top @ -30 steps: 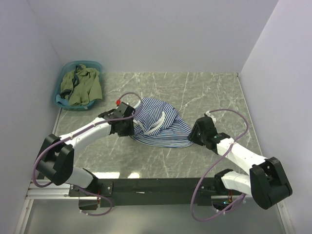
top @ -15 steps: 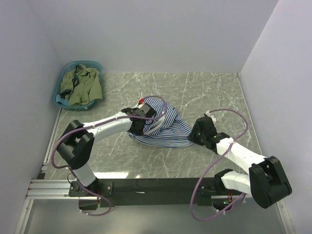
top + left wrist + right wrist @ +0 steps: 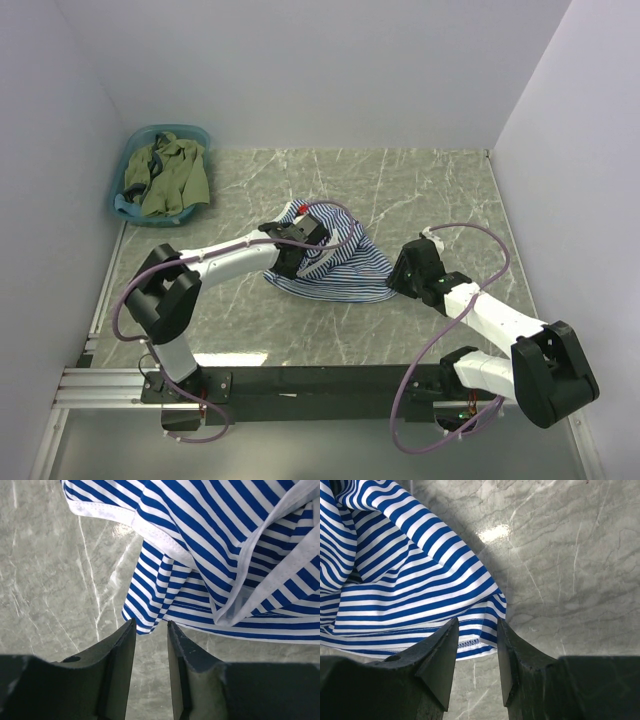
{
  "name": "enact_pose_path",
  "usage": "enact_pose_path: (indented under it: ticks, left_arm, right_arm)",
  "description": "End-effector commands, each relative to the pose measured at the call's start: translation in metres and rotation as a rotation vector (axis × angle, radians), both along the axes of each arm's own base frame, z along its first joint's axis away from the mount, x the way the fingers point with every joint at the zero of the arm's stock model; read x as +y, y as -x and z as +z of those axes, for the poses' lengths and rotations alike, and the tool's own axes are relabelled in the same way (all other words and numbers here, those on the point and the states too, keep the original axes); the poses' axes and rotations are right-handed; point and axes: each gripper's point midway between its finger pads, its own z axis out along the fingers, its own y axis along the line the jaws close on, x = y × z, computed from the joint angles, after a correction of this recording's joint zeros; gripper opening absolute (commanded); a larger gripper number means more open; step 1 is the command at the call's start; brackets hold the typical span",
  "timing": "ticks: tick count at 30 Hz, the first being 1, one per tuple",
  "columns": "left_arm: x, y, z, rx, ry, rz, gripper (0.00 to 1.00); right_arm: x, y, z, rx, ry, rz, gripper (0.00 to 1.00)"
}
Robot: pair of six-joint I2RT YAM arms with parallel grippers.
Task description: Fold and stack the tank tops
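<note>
All of the change sits on the table (image 3: 430, 190), near its middle. At the far left corner the basin (image 3: 197, 131) holds the olive green tank top (image 3: 170, 175), untouched and yet to be folded; a third top I cannot pick out for certain.

The striped tank top (image 3: 345, 270) lies rumpled at the centre between the two arms. Its near hem and right corner are where they were a second ago.

What has moved is the left arm (image 3: 225, 260). A second ago it reached only to the cloth's left edge; now it has swung inward and lies across the shirt's left half. The left gripper (image 3: 151, 626) points down at a lower corner of the stripes. Its jaws are parted with bare table showing between them, so it looks open rather than pinching.

The right gripper (image 3: 477, 625) has not shifted. Its jaws also stand apart, straddling the hem at the right corner, with flat cloth in the gap and nothing clamped.

My reading is that a first fold of the left side is yet to be made. The shirt is far from neat, and stacking has not begun.
</note>
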Motion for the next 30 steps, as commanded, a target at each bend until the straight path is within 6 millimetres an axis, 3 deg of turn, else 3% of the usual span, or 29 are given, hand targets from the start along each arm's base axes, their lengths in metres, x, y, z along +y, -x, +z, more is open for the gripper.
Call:
enact_pose_path:
  ticks: [1, 14, 30]
  left_arm:
    - [-0.004, -0.006, 0.003, -0.019, -0.020, -0.026, 0.38]
    - [-0.007, -0.002, -0.009, 0.015, -0.035, -0.048, 0.39]
    - [0.004, -0.006, -0.022, 0.005, -0.109, -0.021, 0.36]
  right_arm:
    - [-0.001, -0.011, 0.017, -0.055, -0.002, -0.021, 0.44]
    - [-0.002, -0.012, 0.016, -0.057, 0.003, -0.023, 0.44]
    - [-0.004, -0.011, 0.018, -0.064, 0.014, -0.024, 0.46]
